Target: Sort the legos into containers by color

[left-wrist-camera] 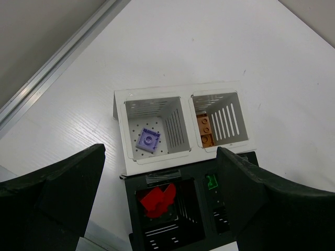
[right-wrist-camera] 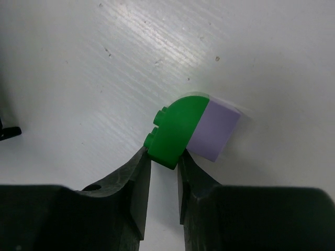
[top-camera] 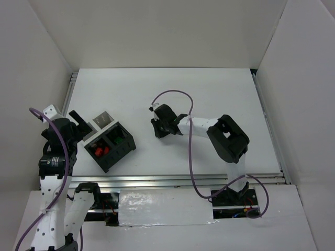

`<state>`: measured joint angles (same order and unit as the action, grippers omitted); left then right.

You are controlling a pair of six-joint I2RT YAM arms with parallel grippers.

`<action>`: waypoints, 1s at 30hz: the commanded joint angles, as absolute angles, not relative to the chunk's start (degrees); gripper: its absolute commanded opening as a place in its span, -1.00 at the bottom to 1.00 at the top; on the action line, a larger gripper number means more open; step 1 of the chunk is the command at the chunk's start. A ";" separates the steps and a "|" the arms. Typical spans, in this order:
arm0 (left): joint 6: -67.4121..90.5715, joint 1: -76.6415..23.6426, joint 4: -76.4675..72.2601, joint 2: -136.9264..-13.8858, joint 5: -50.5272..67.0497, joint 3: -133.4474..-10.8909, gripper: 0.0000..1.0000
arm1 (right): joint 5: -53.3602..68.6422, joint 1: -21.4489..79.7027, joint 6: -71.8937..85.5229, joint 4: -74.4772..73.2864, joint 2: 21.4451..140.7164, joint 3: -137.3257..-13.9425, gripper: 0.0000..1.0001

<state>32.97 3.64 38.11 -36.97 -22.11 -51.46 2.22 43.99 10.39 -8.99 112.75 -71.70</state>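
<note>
The black box lies at the near left. In the left wrist view the box holds red legos in one compartment and a green lego in the one beside it. Two pale grey square compartments adjoin it, one with a lilac lego, one with an orange lego. My left gripper is open and empty above the box. My right gripper sits at mid-table, its tips pinching the green end of a green-and-lilac stacked lego on the table.
An aluminium rail runs along the table's left edge and another along the front. White walls enclose the table. A purple cable loops over my right arm.
</note>
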 commanded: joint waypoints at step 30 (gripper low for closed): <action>43.15 -19.76 21.81 -56.25 32.34 -55.91 0.99 | 28.31 62.48 -2.99 -9.13 63.99 -51.33 -1.00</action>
<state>38.48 -16.53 27.35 -57.28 26.63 -56.47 26.92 60.88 -0.54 -6.00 66.15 -51.90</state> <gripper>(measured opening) 0.994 0.307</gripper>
